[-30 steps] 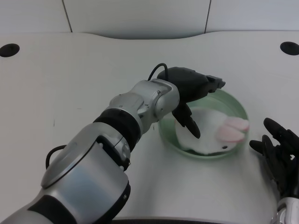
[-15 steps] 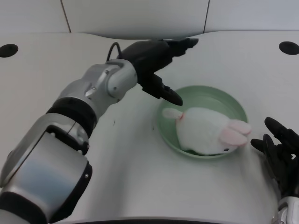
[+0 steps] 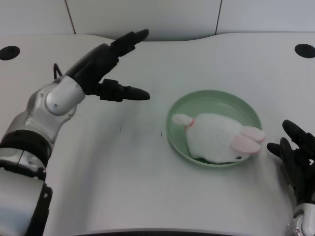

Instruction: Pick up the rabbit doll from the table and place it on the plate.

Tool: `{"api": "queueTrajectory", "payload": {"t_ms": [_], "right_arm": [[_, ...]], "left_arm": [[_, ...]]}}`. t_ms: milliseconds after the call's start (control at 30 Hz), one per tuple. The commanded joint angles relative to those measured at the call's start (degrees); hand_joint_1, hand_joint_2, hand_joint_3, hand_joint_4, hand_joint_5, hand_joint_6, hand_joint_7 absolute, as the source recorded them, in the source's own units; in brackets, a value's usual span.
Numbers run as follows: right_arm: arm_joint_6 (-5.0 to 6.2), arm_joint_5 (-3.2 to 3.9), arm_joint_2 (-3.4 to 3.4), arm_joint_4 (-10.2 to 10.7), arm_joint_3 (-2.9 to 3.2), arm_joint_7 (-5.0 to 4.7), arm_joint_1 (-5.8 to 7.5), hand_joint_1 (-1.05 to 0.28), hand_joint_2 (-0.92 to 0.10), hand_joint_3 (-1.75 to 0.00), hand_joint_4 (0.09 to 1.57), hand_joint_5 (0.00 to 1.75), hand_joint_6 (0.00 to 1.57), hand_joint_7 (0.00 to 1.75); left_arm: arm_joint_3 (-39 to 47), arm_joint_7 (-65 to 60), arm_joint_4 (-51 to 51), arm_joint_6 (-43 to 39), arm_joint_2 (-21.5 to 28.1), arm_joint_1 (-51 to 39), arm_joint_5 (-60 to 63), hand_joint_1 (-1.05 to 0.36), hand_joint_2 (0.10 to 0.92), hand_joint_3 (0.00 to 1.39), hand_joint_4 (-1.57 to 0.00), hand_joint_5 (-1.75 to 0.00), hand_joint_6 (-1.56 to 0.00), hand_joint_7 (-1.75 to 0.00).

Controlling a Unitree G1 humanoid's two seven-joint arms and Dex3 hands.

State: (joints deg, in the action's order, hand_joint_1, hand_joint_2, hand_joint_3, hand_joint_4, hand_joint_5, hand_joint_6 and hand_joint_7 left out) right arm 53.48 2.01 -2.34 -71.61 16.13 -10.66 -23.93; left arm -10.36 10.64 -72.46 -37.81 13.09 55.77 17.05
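Plush rabbit doll (image 3: 216,138); glossy plate (image 3: 215,97); matt table (image 3: 147,187).

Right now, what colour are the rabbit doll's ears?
Pink, on the white rabbit doll lying in the green plate; head view.

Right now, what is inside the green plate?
The white rabbit doll with pink ears lies in the green plate, toward its near side. The far part of the plate shows bare. What lies under the doll is covered. The left robot hand holds nothing.

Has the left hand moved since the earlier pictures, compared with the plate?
Yes. The left hand has drawn back to the picture's left, away from the green plate, and is now open over the bare table. The rabbit doll lies in the plate.
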Motion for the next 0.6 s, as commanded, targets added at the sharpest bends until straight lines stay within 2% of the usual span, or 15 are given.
{"api": "queueTrajectory", "payload": {"t_ms": [33,100,133,200,267,333,367,433,500,533,600], "right_arm": [[-0.5,-0.29,1.03,0.7,-0.32,-0.82,0.21,-0.28,-0.92,-0.3,0.78,0.66,0.92,0.02],[-0.26,-0.19,0.81,1.0,-0.27,-0.85,0.27,-0.28,-0.92,-0.3,0.77,0.67,0.92,0.01],[-0.17,-0.44,0.79,1.1,-0.39,-1.36,0.3,-0.29,-0.92,-0.3,0.77,0.67,0.92,0.02],[0.05,-0.52,0.77,1.3,-0.52,-1.45,0.49,-0.29,-0.92,-0.29,0.77,0.68,0.92,0.02],[0.36,-1.06,0.91,1.5,-1.04,-1.75,0.81,-0.3,-0.92,-0.3,0.76,0.68,0.92,0.01],[0.59,-1.86,0.99,1.8,-1.63,-2.82,1.09,-0.29,-0.92,-0.31,0.76,0.69,0.91,0.01],[0.57,-1.97,0.96,2.0,-1.77,-3.07,1.17,-0.3,-0.92,-0.32,0.76,0.69,0.9,0.0],[0.41,-2.02,0.91,2.2,-1.94,-3.2,1.32,-0.3,-0.92,-0.33,0.75,0.69,0.88,0.0],[0.37,-2.22,1.05,2.3,-2.17,-3.14,1.45,-0.3,-0.92,-0.35,0.74,0.69,0.87,0.0],[0.28,-2.09,1.08,2.4,-2.15,-2.93,1.44,-0.3,-0.92,-0.35,0.73,0.69,0.87,0.0],[0.27,-2.34,1.33,2.2,-2.32,-3.14,1.39,-0.3,-0.92,-0.35,0.73,0.7,0.88,0.01]], "left_arm": [[4.3,4.9,2.0,0.0,2.2,-4.0,-5.4,-0.86,0.921,0.08,-0.09,-0.17,-0.09,-0.07],[6.8,7.0,3.9,-0.7,3.1,-6.9,-8.5,-0.83,0.921,0.11,-0.11,-0.19,-0.1,-0.06],[7.9,7.4,5.0,-0.8,3.2,-8.5,-9.9,-0.83,0.921,0.12,-0.11,-0.2,-0.11,-0.07],[10.6,9.0,7.6,-0.6,3.0,-11.8,-13.5,-0.78,0.921,0.15,-0.15,-0.23,-0.14,-0.07],[12.7,11.3,10.6,1.0,2.6,-15.1,-17.1,-0.75,0.921,0.18,-0.21,-0.27,-0.19,-0.07],[14.6,13.3,14.8,3.5,2.2,-19.1,-20.8,-0.72,0.921,0.2,-0.27,-0.31,-0.23,-0.08],[15.3,14.1,16.9,4.6,1.9,-21.0,-22.2,-0.7,0.921,0.21,-0.3,-0.34,-0.27,-0.09],[16.1,14.5,21.2,6.4,1.5,-25.1,-23.9,-0.7,0.921,0.25,-0.34,-0.46,-0.34,-0.06],[16.9,14.7,24.7,8.1,0.8,-28.3,-25.7,-0.69,0.921,0.31,-0.33,-0.7,-0.41,-0.04],[17.5,14.8,26.8,9.4,-0.1,-30.0,-27.3,-0.69,0.921,0.31,-0.32,-0.74,-0.43,-0.04],[18.6,14.9,31.0,12.5,-1.4,-33.1,-30.1,-0.67,0.921,0.35,-0.36,-0.91,-0.51,-0.05]]}}
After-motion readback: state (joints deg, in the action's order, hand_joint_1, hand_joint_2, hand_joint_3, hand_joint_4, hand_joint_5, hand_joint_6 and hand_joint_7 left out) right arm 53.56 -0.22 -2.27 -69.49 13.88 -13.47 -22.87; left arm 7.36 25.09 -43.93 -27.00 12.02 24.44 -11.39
